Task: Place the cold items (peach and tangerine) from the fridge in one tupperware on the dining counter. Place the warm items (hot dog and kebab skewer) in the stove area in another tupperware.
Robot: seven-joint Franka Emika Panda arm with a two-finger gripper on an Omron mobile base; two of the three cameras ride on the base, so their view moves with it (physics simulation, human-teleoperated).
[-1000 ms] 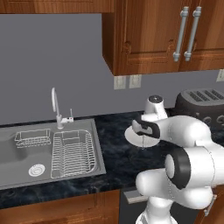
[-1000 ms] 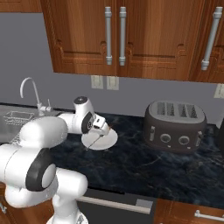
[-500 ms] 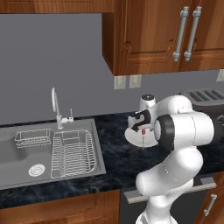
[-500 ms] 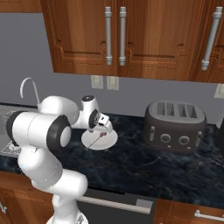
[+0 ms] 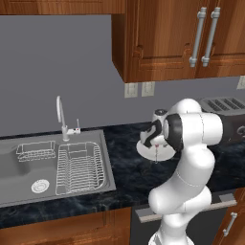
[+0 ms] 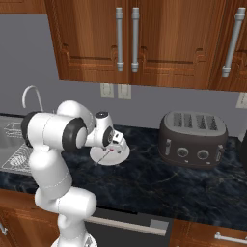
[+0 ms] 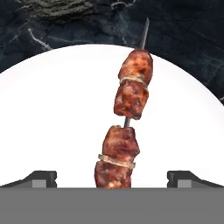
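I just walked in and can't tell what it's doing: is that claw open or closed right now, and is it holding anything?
Gripper: open, holding nothing; its fingertips stand on either side of the kebab skewer on the white plate.

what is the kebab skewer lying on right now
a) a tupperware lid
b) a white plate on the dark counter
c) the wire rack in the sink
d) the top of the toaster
b, the hand view shows the kebab skewer lying on a white plate with dark marbled counter beyond its rim, and the open gripper has one fingertip to each side of it.
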